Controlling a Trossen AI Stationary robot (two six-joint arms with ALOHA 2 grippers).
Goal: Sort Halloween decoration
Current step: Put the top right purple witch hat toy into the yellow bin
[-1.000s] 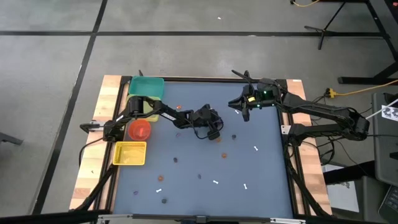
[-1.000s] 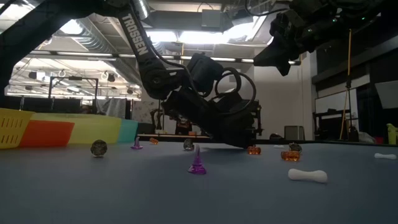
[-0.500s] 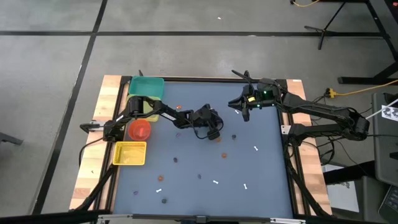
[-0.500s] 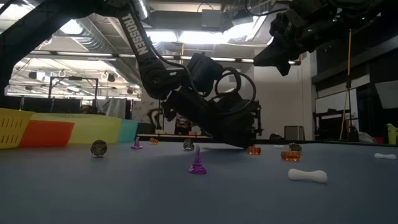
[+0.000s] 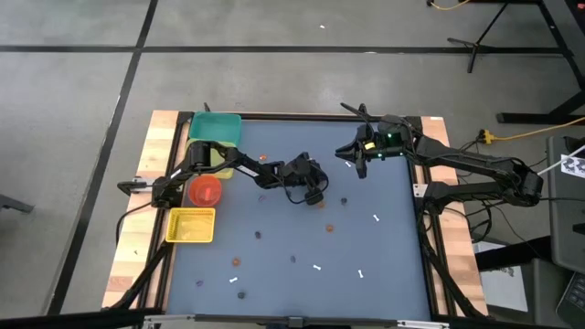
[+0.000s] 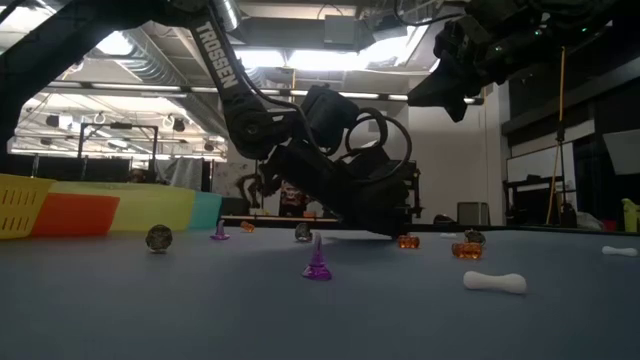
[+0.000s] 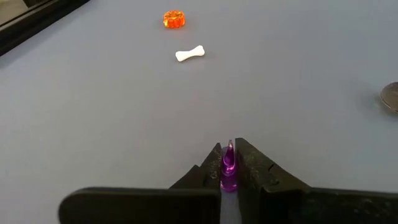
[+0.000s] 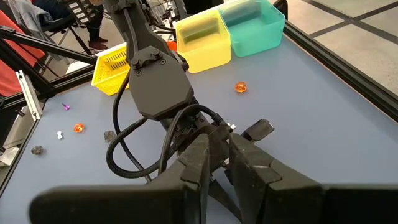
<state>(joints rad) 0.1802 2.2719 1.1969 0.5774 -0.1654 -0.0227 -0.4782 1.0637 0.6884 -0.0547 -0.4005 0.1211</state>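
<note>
The Halloween decoration lies scattered on the blue-grey table: orange rounds [image 5: 331, 228], dark bits [image 5: 258, 233] and white sticks [image 5: 376, 217]. In the low view a purple cone [image 6: 317, 260] stands on its base and a white bone [image 6: 495, 283] lies flat. My left gripper [image 5: 315, 194] is low over the table's middle, shut on a purple trinket [image 7: 229, 163]. My right gripper [image 5: 361, 166] hangs raised near the far edge, nearly shut. My left gripper pinches the small purple trinket between its two fingertips [image 7: 249, 165]. The trinket's pointed end [image 7: 229, 147] sticks out past the tips. The fingers slant down close to the table surface. Whether the trinket is clear of the table does not show.
Along the table's left side stand a teal bin [image 5: 216, 128], a yellow bin [image 5: 219, 160], a red piece [image 5: 205, 190] and a yellow basket [image 5: 191, 225]. Ahead of the left gripper lie an orange round [image 7: 174, 19], a white bone [image 7: 189, 54] and a dark disc [image 7: 390, 96].
</note>
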